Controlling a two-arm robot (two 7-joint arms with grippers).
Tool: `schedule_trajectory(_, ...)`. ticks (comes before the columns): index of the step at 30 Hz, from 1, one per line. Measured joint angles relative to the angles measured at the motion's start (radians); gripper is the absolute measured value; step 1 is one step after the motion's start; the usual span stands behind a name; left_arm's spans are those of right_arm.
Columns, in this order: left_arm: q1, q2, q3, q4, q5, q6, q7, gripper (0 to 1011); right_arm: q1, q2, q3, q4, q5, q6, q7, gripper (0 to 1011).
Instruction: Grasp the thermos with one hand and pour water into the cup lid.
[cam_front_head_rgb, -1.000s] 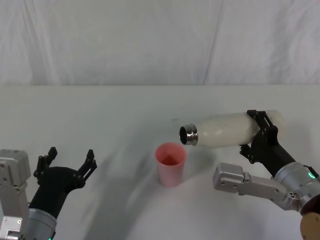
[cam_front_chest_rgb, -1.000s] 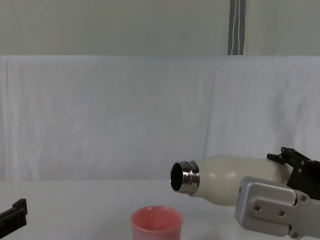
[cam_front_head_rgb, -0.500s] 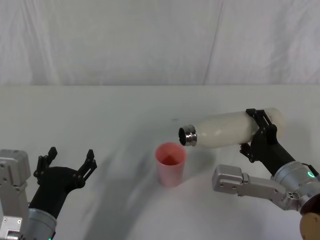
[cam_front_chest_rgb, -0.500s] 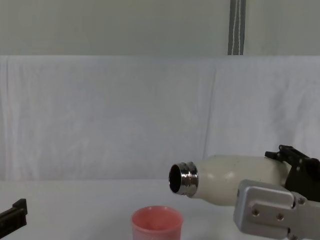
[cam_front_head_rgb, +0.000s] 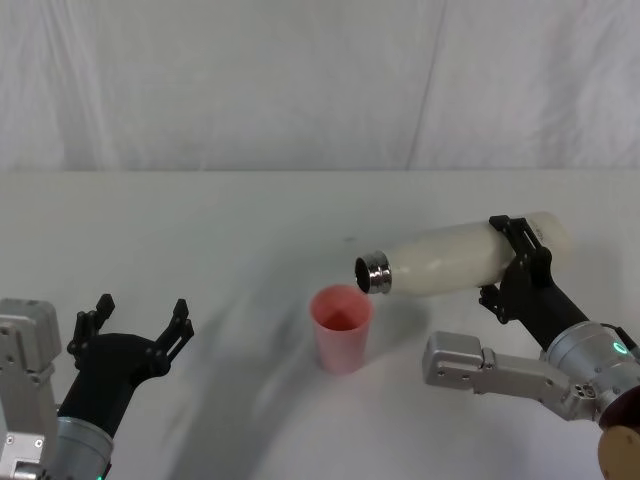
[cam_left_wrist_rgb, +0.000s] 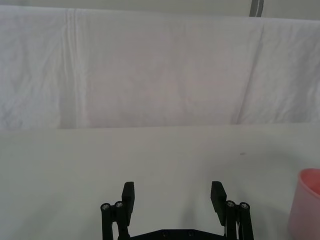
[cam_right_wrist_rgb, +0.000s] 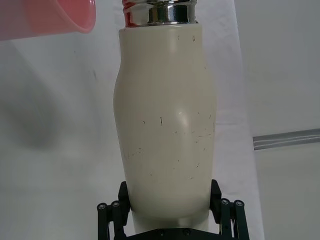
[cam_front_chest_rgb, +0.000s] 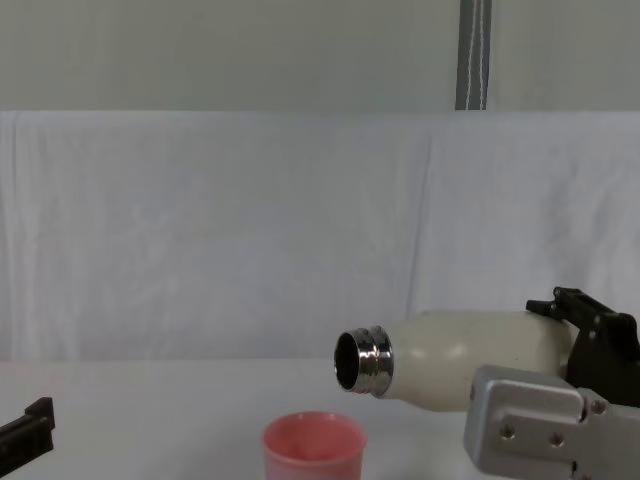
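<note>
Thermos (cam_front_head_rgb: 455, 262) held near its base in my right gripper (cam_front_head_rgb: 517, 268), jaws clamped on the body. Long axis nearly horizontal, steel neck (cam_front_head_rgb: 373, 274) pointing toward 9 o'clock, tipped slightly down. Cup lid (cam_front_head_rgb: 342, 328) stands on the table (cam_front_head_rgb: 250, 230) at about 7 o'clock from the mouth, just below; no stream visible, possibly too fine to see. Left gripper (cam_front_head_rgb: 137, 322) parked wide, empty, well apart.

Right gripper (cam_front_head_rgb: 515, 262) clamped; left gripper (cam_front_head_rgb: 135, 322) spread, idle
</note>
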Motion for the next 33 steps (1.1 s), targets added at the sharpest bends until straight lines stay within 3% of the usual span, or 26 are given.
schedule_trajectory(33,0.0,0.0,0.0,0.0,0.0,0.0,0.0,1001,0.018,0.006,-0.016,0.007,-0.015,-0.004,-0.003,950)
